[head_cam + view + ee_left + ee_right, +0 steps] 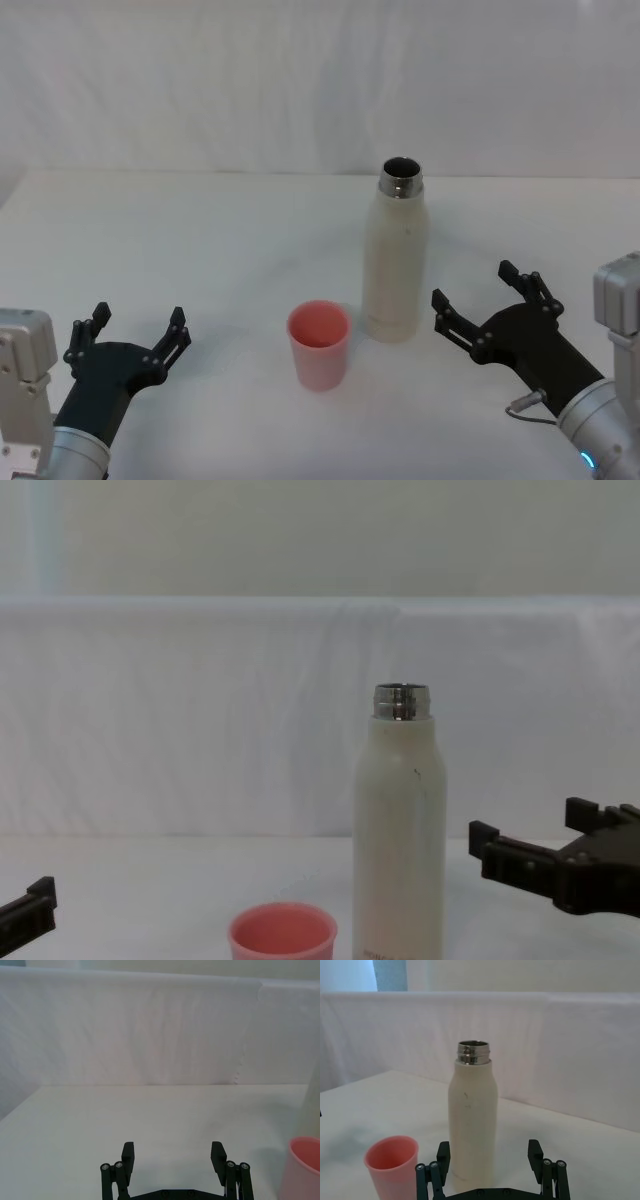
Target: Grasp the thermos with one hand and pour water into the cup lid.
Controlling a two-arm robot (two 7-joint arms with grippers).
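Head view: thermos (396, 255) stands upright at counter (200, 240) centre, uncapped; cup lid (319, 344) at its 7 o'clock, just beside. Right gripper (490, 296) at thermos's 4 o'clock, fingers spread, apart from it. Left gripper (138, 334) idle at cup lid's 9 o'clock, fingers spread. Right wrist view: thermos (472, 1120) between spread fingers (535, 1152), untouched.

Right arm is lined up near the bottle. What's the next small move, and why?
Probably ease the right gripper forward and leftward until its open fingers straddle the thermos, then close. The thermos stands upright and uncapped, not yet grasped, with the cup lid upright just left of it. The left gripper sits open at the near left.
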